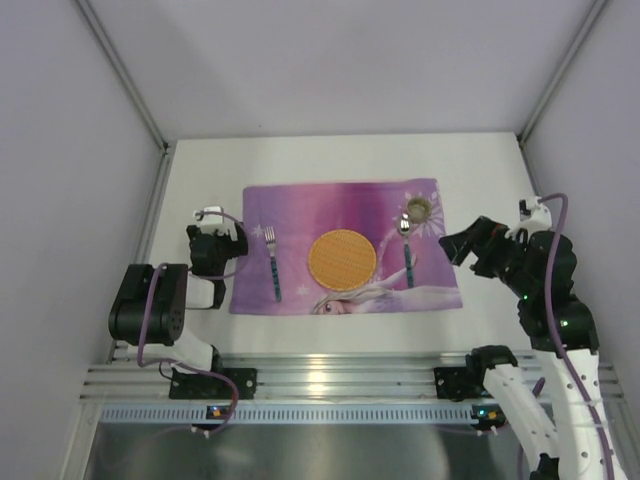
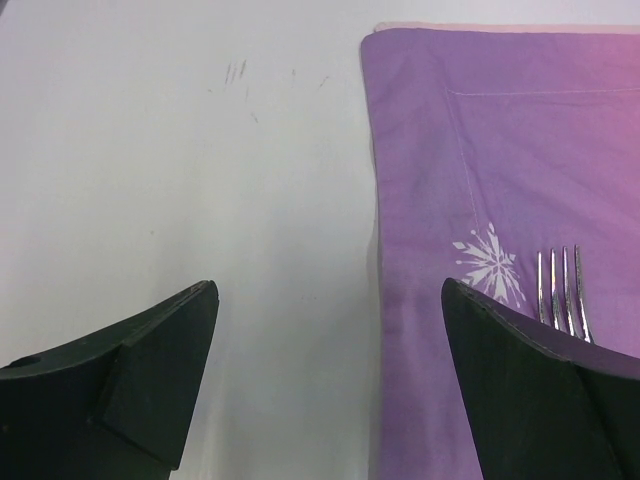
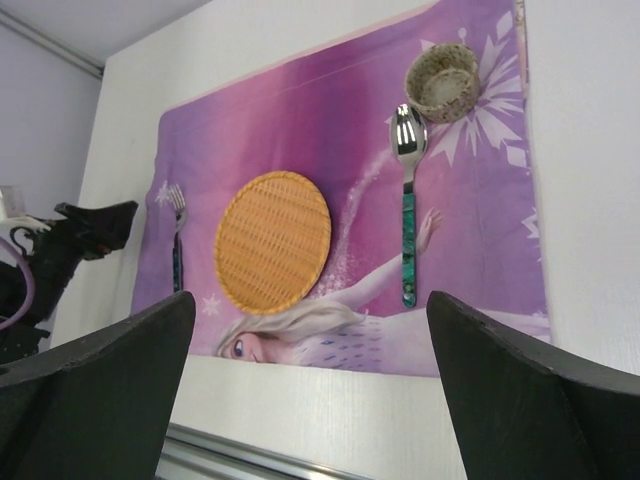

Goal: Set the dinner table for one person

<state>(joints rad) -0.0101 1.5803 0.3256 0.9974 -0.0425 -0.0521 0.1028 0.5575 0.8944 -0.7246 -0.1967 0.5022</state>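
Note:
The white dinner table [image 1: 330, 160] carries a purple princess placemat [image 1: 300, 205]. On the mat lie a round woven orange plate [image 1: 341, 259] in the middle, a fork [image 1: 273, 262] with a teal handle on the left, a spoon [image 1: 406, 250] with a teal handle on the right, and a small woven cup [image 1: 418, 208] at the far right corner. My left gripper [image 1: 222, 243] is open and empty, low over the table by the mat's left edge [image 2: 375, 250]; the fork tines [image 2: 562, 285] show beside its right finger. My right gripper [image 1: 458, 245] is open and empty, right of the mat.
A ribbed aluminium rail [image 1: 330, 380] runs along the table's near edge. Grey walls enclose the table at the back and both sides. Bare white tabletop [image 1: 330, 160] lies behind the mat and to its right [image 3: 590, 150].

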